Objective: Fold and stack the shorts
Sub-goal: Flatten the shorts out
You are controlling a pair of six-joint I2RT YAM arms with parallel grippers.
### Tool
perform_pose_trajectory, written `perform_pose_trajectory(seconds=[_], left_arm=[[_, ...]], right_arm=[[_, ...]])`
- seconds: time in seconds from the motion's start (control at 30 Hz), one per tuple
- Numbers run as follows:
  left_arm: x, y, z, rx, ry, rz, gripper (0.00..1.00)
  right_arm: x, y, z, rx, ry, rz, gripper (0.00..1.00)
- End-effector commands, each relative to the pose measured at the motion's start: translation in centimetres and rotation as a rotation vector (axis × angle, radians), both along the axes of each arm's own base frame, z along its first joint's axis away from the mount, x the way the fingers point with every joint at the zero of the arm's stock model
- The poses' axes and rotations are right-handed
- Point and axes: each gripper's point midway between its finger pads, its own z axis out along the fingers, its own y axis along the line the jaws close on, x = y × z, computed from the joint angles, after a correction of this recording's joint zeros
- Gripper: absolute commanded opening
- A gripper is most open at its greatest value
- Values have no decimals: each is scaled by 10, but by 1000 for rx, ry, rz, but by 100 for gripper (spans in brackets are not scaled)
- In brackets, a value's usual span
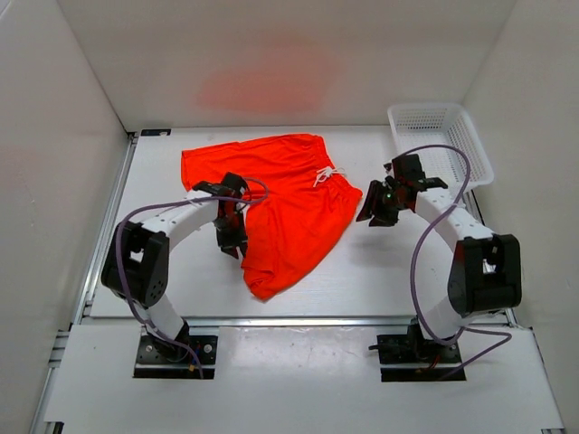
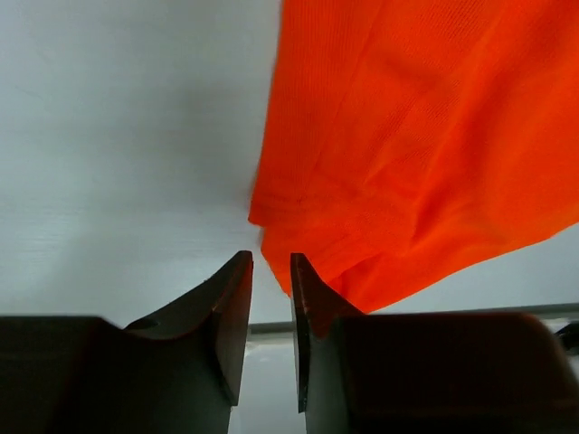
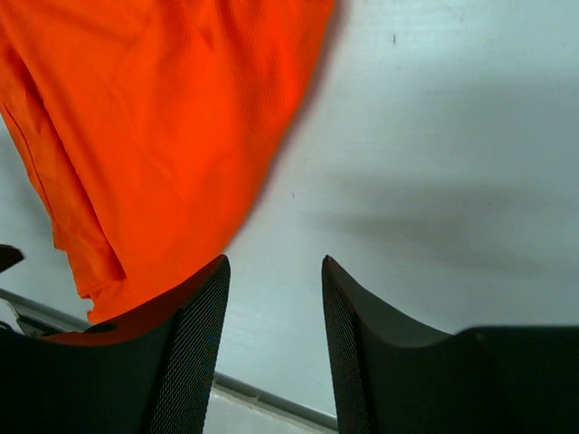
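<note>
The bright orange soft fabric shorts (image 1: 298,203) are spread flat in the middle of the white table (image 1: 389,271). The left gripper (image 1: 233,240) is moving at their left edge, jaws only a sliver apart, nothing pinched. The right gripper (image 1: 371,215) is held just off the right side, jaws well apart, empty.

Left gripper (image 2: 270,260) fingers narrowly parted, right gripper (image 3: 274,264) fingers wider apart

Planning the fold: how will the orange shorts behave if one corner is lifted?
The shorts would likely droop and drape: the thin fabric already lies wrinkled and folded on the table. Probably light, so a push may bunch them rather than slide them whole.
</note>
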Motion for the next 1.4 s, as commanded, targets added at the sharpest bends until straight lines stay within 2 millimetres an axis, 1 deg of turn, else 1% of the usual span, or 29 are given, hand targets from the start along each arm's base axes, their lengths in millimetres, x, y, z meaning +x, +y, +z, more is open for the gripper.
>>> perform_pose_trajectory(seconds=[0.0,0.07,0.13,0.17,0.3,0.33,0.37,0.4,0.43,0.47,0.5,0.53,0.57,0.6,0.7,0.77,0.8,0.83,0.87,0.9,1.0,1.03,1.07,1.13,1.17,1.23,1.27,1.3,1.37], left_arm=[[-4,-25,-3,-59,-28,-21,35],[-8,-27,-10,-53,-10,-20,34],[-9,-23,-22,-29,8,-7,34],[-11,-20,-27,-11,19,-5,36],[-7,-21,-41,4,30,-4,36],[-7,-17,-49,33,43,0,36],[-8,-16,-52,39,54,0,36],[-5,-16,-53,47,50,1,34],[-2,-17,-51,42,41,1,34],[-2,-16,-54,56,47,2,31],[1,-17,-52,51,38,2,28],[1,-17,-52,51,38,2,17],[2,-18,-48,45,27,3,12],[6,-20,-44,37,11,3,10],[3,-19,-27,24,-10,12,10],[-3,-15,-14,21,-17,12,10],[-5,-12,-11,31,-20,14,10],[-3,-14,-1,23,-35,15,10],[-9,-6,0,56,-20,18,10],[-7,-3,10,49,-34,29,10],[-6,21,22,85,-38,65,10],[-1,25,27,78,-54,86,10],[1,38,27,87,-46,100,10],[6,50,30,80,-53,114,15],[9,61,30,84,-53,131,15],[7,64,28,65,-37,142,10],[13,68,28,71,-57,155,10],[15,75,30,90,-74,169,10],[21,98,30,137,-83,242,10]], right_arm=[[-8,-1,23,13,-96,37,50],[-11,-1,28,14,-102,37,50],[-15,-4,27,-1,-101,40,51],[-17,-5,29,0,-104,40,51],[-17,-5,32,-3,-117,48,51],[-17,-5,32,-3,-117,48,51],[-17,-5,32,-3,-117,48,51],[-17,-5,32,-3,-117,48,51],[-17,-5,32,-3,-117,48,51],[-17,-5,32,-3,-117,48,51],[-17,-5,32,-3,-117,48,51],[-17,-5,32,-3,-117,48,51],[-17,-5,32,-3,-117,48,51],[-17,-5,32,-3,-117,48,51],[-17,-5,32,-3,-117,48,51],[-17,-5,32,-3,-117,48,51],[-17,-5,32,-7,-121,55,51],[-18,-4,33,2,-120,61,51],[-18,-4,33,3,-120,61,51],[-18,-4,33,3,-120,61,51],[-18,-4,30,1,-110,61,51],[-18,-4,30,1,-110,61,51],[-18,-4,30,1,-110,61,51],[-18,-4,30,1,-110,61,51],[-18,-4,30,1,-110,61,51],[-18,-4,30,1,-110,61,51],[-18,-4,30,-3,-114,68,51],[-18,-4,30,-3,-114,68,51],[-18,-4,30,-3,-114,68,51]])
